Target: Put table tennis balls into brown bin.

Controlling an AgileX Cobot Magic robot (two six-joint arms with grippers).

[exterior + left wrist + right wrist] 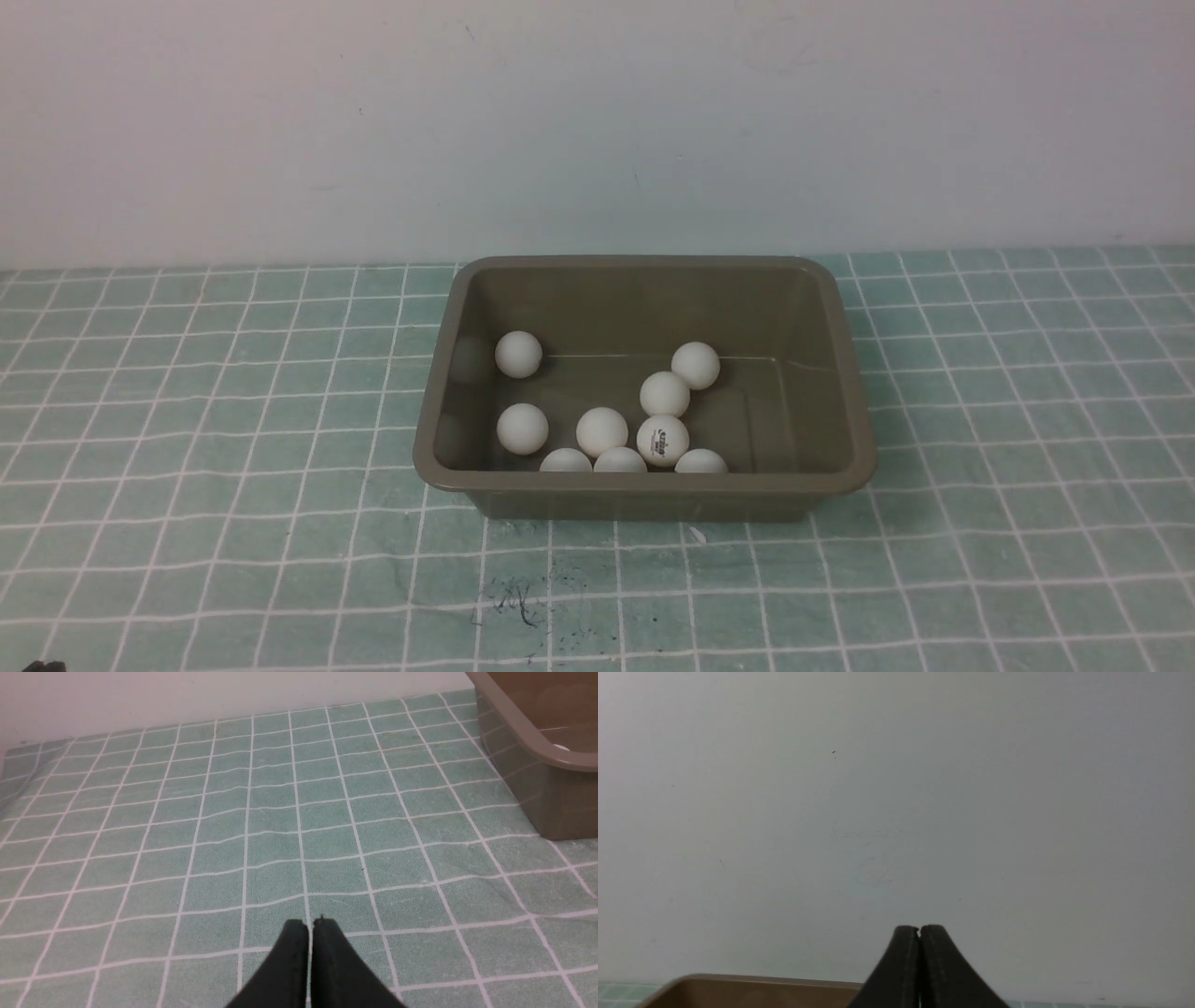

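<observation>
The left gripper [310, 924] was closed, its two black fingers [292, 956] pressed side by side with nothing between them. It hung low over the green checked cloth [299, 826], off to the left of the brown bin [537, 751], near it but not touching. There was no ball on the cloth under it, so it had nothing to pick up.

The right gripper [919, 929] was closed too and held nothing. Its camera looked mostly at the plain white wall [896, 788], with only the bin's rim low in its picture. So that arm seemed lifted up and pulled back, likely to stay out of the way.

The bin sat on the cloth near the far edge of the tabletop, close to the wall and about in the middle from side to side. All nine table tennis balls [602, 431] were inside it. Most had gathered in a bunch by the bin's near wall, and three of them were half hidden behind its near rim. One ball [518, 355] sat by the far left corner, and one ball with a dark logo [663, 440] was in the bunch. The balls were round and the bin's floor was smooth, so I think they rolled until a wall or another ball stopped them.

No ball showed on the cloth outside the bin. The job looked finished.
</observation>
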